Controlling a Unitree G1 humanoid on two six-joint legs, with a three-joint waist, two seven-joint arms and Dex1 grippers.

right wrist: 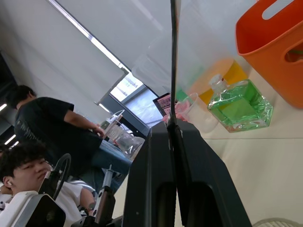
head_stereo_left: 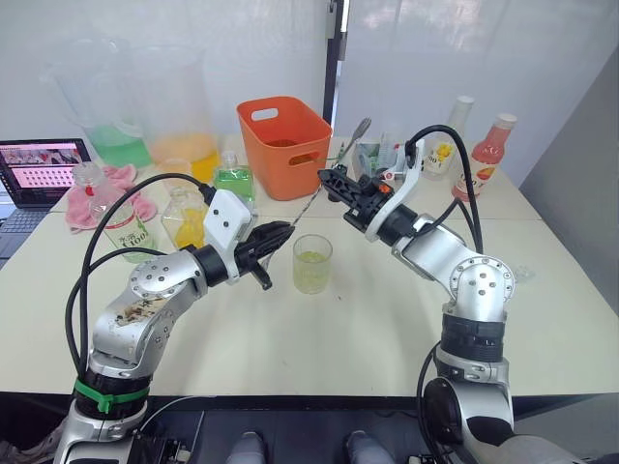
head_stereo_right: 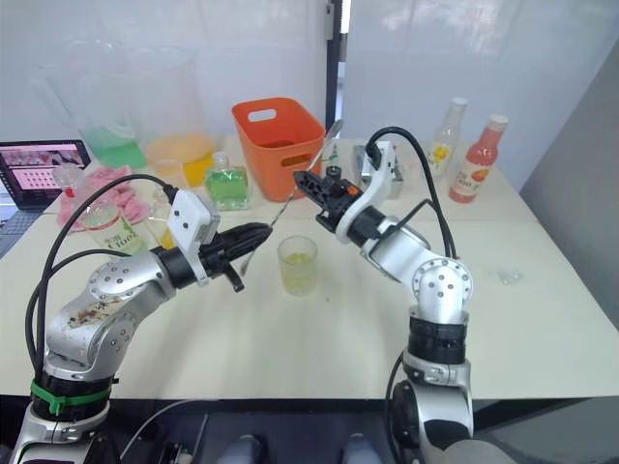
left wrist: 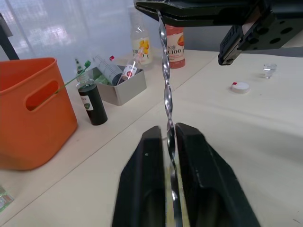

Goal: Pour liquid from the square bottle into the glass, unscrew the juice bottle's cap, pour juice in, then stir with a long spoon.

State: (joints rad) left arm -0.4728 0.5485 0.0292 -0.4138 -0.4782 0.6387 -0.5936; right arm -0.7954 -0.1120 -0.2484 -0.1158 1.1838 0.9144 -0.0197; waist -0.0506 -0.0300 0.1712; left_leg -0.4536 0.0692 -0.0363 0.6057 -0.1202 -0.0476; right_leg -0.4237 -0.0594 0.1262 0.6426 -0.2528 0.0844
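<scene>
Long thin silver twisted-stem bar spoon point(left wrist: 165, 80) held in the air above the cream table point(head_stereo_left: 387, 319), spanning between both grippers, slanted from near-left up to far-right. Left gripper point(head_stereo_left: 280, 232): black fingers narrowed onto the spoon's lower stem, seen clearly from the left wrist. Right gripper point(head_stereo_left: 334, 182): fingers pressed close on the stem higher up. The upper, far end carries the bowl.

Plain clear straight-sided glass tumbler point(head_stereo_left: 312, 263) stands on the table just below and between the grippers, pale yellow-green liquid in its lower part. Spoon is not in the glass.

Clear plastic juice bottle with green-and-white label point(head_stereo_left: 124, 232) at the left, behind the left arm, tilted look; its neck seems bare, though partly hidden by cable. Small round white cap point(left wrist: 240, 86) lies loose on the table to the right.

Far side: orange plastic basket point(head_stereo_left: 280, 145), square clear bottle of green liquid point(head_stereo_left: 233, 181) just left of it, pink-liquid bottle point(head_stereo_left: 488, 153) far right.
</scene>
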